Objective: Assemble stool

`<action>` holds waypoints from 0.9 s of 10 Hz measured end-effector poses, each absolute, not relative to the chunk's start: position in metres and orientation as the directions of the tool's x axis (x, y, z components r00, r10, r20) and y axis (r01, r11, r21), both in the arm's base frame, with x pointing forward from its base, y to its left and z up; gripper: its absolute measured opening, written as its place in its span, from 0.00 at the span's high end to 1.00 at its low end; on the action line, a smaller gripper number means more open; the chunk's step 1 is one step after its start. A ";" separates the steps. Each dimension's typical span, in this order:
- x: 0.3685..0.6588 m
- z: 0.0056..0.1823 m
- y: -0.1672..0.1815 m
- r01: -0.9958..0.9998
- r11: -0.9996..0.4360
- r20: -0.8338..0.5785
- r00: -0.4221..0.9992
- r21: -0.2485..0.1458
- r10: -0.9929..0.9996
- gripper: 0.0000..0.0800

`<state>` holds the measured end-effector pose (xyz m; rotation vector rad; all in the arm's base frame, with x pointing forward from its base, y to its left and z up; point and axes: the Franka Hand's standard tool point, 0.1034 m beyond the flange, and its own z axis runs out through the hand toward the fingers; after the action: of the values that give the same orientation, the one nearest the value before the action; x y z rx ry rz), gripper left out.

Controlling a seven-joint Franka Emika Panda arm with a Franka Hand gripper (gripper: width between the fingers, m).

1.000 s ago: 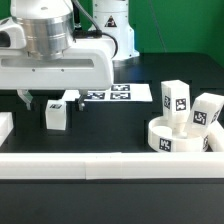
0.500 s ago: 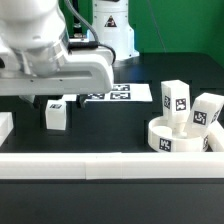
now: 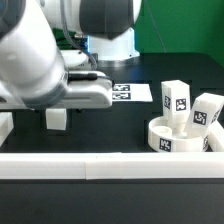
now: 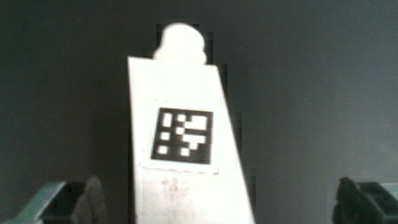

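One white stool leg [image 3: 56,119] lies on the dark table at the exterior view's left, right under my arm. In the wrist view this leg [image 4: 178,130] shows a square tag and a rounded peg end. It lies between my gripper's [image 4: 221,205] two spread fingers [image 4: 71,200], nearer one of them and not clamped. The gripper is open. In the exterior view the arm hides the fingers. The round seat [image 3: 185,138] sits at the right, with two more legs [image 3: 176,100] [image 3: 207,112] standing at it.
The marker board [image 3: 130,92] lies flat behind the leg, partly covered by the arm. A long white rail [image 3: 110,165] runs along the front of the table. A white block end [image 3: 5,126] shows at the left edge.
The arm has swung down and toward the camera over the left leg. Its body now fills the upper left and hides the fingers, which showed a second ago.
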<state>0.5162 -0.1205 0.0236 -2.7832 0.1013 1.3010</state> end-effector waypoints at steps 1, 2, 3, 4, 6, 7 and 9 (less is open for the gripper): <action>0.507 0.023 -0.120 -0.100 -0.994 -0.816 0.577 -0.040 -0.025 0.19; 0.503 0.016 -0.120 -0.104 -0.994 -0.848 0.530 -0.040 -0.021 0.19; 0.505 0.012 -0.120 -0.100 -0.994 -0.845 0.534 -0.033 -0.026 0.19; 0.506 0.011 -0.121 -0.101 -0.994 -0.841 0.541 -0.032 -0.028 0.19; 0.505 0.011 -0.123 -0.104 -0.994 -0.842 0.539 -0.030 -0.031 0.22; 0.505 0.011 -0.123 -0.104 -0.994 -0.842 0.539 -0.030 -0.031 0.22; 0.505 0.011 -0.123 -0.104 -0.994 -0.842 0.539 -0.030 -0.031 0.44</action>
<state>0.5048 -0.1229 0.0111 -2.6883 0.1180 1.4672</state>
